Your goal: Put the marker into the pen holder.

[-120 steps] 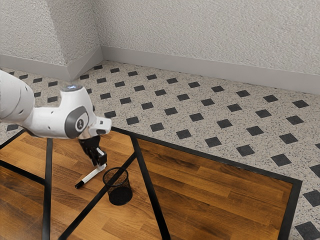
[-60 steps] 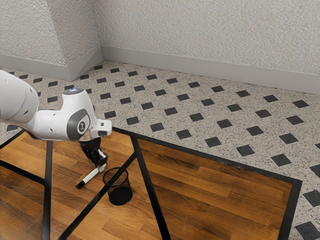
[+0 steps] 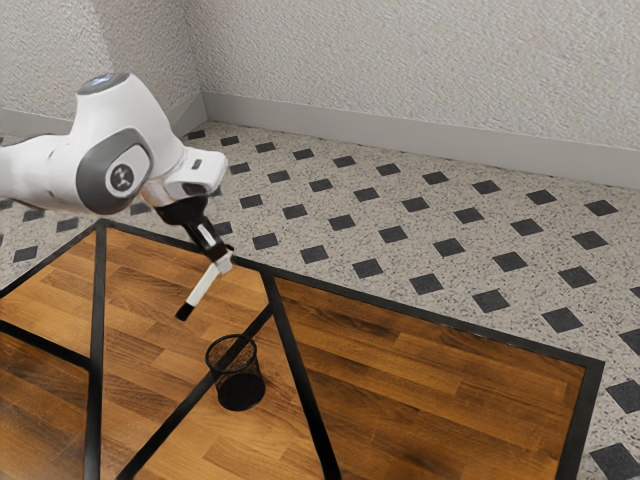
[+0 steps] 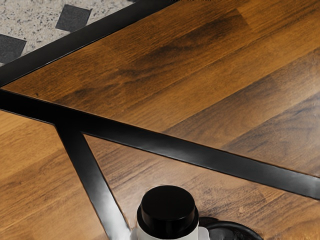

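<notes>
My gripper (image 3: 222, 262) is up above the table in the exterior view, shut on the upper end of the marker (image 3: 202, 288). The marker is white with a black lower tip and slants down toward the exterior view's left. Below it, a little toward the exterior view's right, the black mesh pen holder (image 3: 238, 375) stands upright on the table. In the wrist view the marker's black end (image 4: 168, 210) looms large at the lower edge, with part of a dark rounded shape beside it.
The wooden table (image 3: 430, 380) has black metal strips across it and a black border. Beyond its edge lie the speckled tiled floor (image 3: 400, 210) and a pale wall (image 3: 420, 80).
My gripper has risen from near the tabletop, carrying the marker up off the table. The pen holder has stayed where it was.
</notes>
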`<state>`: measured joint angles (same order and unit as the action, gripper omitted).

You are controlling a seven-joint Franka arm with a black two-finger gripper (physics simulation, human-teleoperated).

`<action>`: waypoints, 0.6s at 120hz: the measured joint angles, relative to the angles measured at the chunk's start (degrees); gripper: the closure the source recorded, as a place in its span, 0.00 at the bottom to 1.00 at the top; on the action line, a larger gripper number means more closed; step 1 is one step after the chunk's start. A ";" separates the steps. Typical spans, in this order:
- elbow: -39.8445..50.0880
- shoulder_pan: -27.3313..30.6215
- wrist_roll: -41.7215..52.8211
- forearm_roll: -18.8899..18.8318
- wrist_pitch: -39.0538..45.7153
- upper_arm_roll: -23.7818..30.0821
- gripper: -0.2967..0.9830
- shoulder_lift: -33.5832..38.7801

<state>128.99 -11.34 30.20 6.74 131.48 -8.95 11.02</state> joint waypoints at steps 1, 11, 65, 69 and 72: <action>0.01 -0.04 0.15 0.00 -0.18 0.18 0.85 0.16; 0.06 -1.28 1.77 -0.07 -1.63 1.54 0.85 1.04; 1.39 -4.65 10.74 0.89 -3.78 2.47 0.81 -1.21; 0.90 -4.60 11.23 1.02 -3.74 2.46 0.81 -2.19; 0.40 -4.56 11.58 1.10 -3.71 2.45 0.81 -3.03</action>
<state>129.39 -15.90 41.78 7.84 127.77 -6.50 7.99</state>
